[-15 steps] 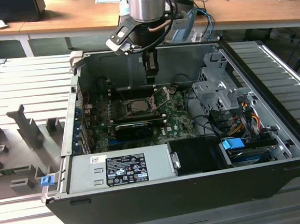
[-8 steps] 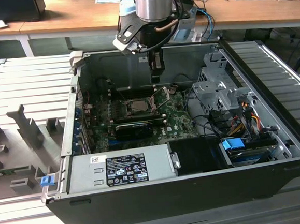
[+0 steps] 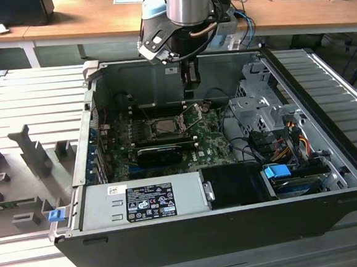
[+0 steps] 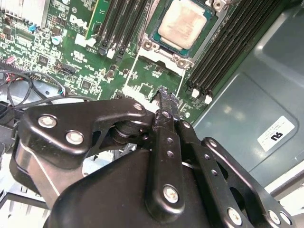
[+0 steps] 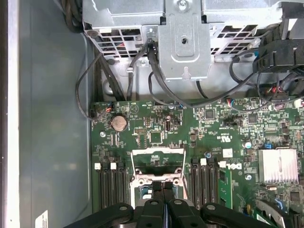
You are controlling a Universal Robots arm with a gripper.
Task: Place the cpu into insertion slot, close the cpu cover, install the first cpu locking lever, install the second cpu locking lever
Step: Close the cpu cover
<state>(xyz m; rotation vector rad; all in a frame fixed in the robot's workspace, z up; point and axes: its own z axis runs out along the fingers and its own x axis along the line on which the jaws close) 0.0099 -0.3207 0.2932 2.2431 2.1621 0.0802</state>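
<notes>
The cpu, a small flat pale beige-silver square chip (image 4: 186, 24), sits seated in the insertion slot, a dark square socket with a grey metal rim (image 4: 153, 37), set into the green circuit board (image 5: 156, 126). The cpu cover, a thin silver-grey metal frame with a cut-out middle (image 5: 156, 153), is swung up open and stands between the chip and the black gripper (image 4: 165, 95). The gripper's fingers are pressed together with nothing seen between them. The tips hang just beside the cover's free edge; whether they touch it cannot be told. In the exterior view the gripper (image 3: 190, 82) hangs near the grey inner wall of the case (image 3: 143, 80), towards the exterior view's right of the socket. Long black memory slots (image 5: 110, 187) flank the socket closely on both sides. A grey perforated metal drive cage (image 5: 185, 33) lies past the board's edge, with loose black cables (image 5: 156, 80) between.
</notes>
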